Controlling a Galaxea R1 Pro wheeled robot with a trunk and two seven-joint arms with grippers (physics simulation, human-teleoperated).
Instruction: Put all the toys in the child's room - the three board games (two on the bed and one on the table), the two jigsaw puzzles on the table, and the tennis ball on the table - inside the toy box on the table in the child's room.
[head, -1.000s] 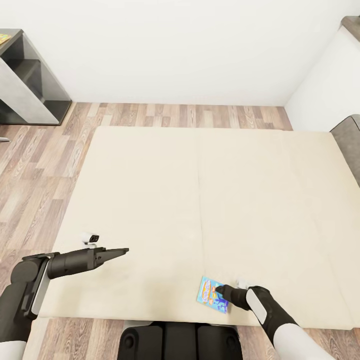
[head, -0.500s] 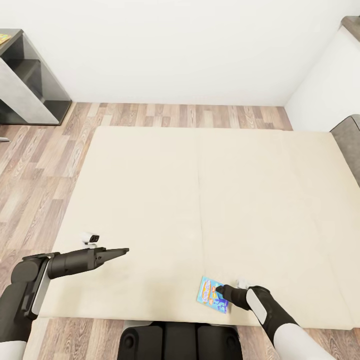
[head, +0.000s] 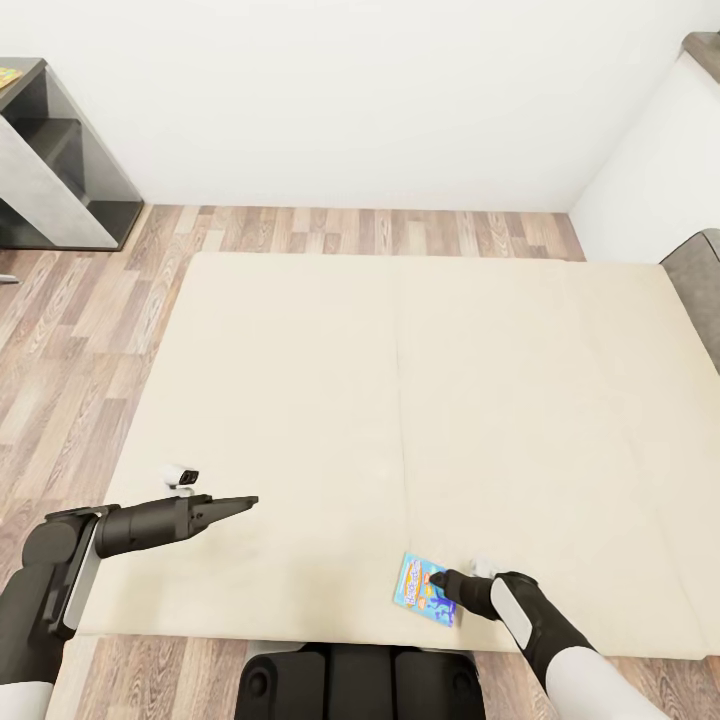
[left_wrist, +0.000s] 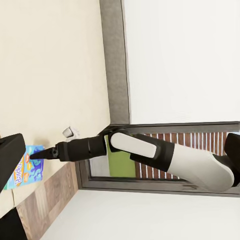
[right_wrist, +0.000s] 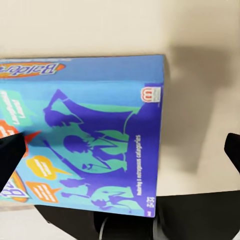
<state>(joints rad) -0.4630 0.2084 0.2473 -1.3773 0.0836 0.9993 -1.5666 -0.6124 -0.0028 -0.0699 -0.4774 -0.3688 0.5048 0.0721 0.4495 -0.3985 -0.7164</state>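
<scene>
A blue board game (head: 424, 587) lies flat on the cream bed (head: 420, 400), close to its front edge. My right gripper (head: 438, 579) is over the game's right part, and its dark tip (left_wrist: 37, 154) hovers above the cover. In the right wrist view the blue cover (right_wrist: 85, 135) lies under my right gripper (right_wrist: 120, 150), whose fingers stand far apart, so it is open and holds nothing. My left gripper (head: 245, 502) hovers over the bed's front left and is open and empty.
The dark grey lower section of the table (head: 60, 160) stands at the back left, with a cut-off colourful flat thing (head: 8, 75) on top. Wood floor (head: 90, 320) runs along the bed's left. A white wall block (head: 655, 170) and grey bed frame (head: 697, 290) are at the right.
</scene>
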